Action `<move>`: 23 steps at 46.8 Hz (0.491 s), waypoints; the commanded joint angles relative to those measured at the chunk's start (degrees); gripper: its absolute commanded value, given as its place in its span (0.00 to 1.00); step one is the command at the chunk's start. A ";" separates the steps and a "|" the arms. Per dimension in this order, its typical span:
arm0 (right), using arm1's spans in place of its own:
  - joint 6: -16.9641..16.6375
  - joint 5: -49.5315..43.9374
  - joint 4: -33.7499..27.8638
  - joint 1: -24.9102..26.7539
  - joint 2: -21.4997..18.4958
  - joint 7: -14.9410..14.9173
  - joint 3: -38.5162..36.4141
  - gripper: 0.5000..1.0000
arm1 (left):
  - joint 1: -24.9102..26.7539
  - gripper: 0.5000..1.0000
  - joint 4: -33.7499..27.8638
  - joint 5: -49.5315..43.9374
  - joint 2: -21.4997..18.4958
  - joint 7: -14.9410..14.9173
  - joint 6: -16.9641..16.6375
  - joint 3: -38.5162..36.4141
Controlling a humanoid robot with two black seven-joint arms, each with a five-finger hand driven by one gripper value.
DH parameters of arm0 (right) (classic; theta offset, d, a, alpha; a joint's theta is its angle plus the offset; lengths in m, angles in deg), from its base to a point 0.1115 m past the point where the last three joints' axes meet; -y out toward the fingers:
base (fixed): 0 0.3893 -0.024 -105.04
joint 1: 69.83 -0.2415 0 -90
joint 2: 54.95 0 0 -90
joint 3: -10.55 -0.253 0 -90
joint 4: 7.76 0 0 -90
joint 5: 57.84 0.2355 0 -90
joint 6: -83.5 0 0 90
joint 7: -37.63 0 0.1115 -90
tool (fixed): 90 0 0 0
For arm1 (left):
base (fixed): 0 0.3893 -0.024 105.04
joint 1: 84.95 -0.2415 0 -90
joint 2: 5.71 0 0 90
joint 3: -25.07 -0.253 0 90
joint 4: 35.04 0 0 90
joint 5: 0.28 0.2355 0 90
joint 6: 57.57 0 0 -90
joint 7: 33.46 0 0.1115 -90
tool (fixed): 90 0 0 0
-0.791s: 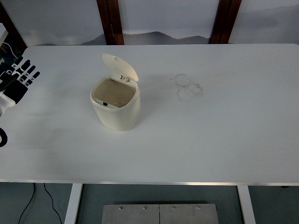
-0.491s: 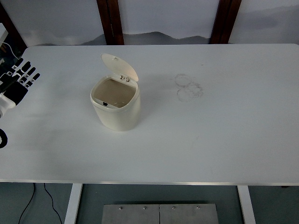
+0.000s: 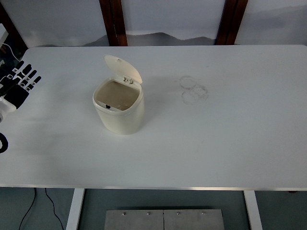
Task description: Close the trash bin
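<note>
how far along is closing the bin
Nothing is done yet: the trash bin stands on the table with its lid tipped up at the back hinge. The left robot hand hovers at the table's left edge, fingers spread, holding nothing. Left to do: reach the lid and push it down.

White table (image 3: 230, 143) filling most of the view, faint ring-shaped marks (image 3: 194, 89) right of centre toward the far side, two dark wooden posts (image 3: 113, 21) beyond the far edge against a pale wall, a black cable (image 3: 29, 208) hanging below the near left corner.
</note>
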 commanded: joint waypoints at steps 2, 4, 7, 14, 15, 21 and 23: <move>0.01 0.00 0.00 0.00 0.00 0.00 0.00 0.99 | 0.00 1.00 0.00 -0.01 0.02 0.02 -0.08 -0.13; 0.01 0.00 0.00 0.09 0.00 0.00 0.00 0.99 | 0.00 1.00 0.08 -0.01 0.02 0.02 -0.17 -0.13; 0.01 0.00 0.00 0.00 0.00 0.00 0.00 0.99 | 0.00 1.00 0.08 0.08 0.02 0.02 -0.43 -0.13; 0.01 0.00 0.00 0.00 0.00 0.00 0.00 0.99 | 0.00 1.00 0.08 0.08 -0.06 0.02 -1.22 -0.04; 0.01 0.00 0.00 0.00 0.00 0.00 0.00 0.99 | 0.09 1.00 0.08 0.08 -0.15 -0.07 -1.22 -0.04; 0.01 0.00 0.00 0.00 0.00 0.00 0.00 0.99 | 0.17 1.00 0.08 0.08 -0.15 -0.16 -1.13 0.05; 0.01 0.00 0.00 0.00 0.00 0.00 0.00 0.99 | 0.18 1.00 0.08 0.08 -0.15 -0.16 -1.13 -0.04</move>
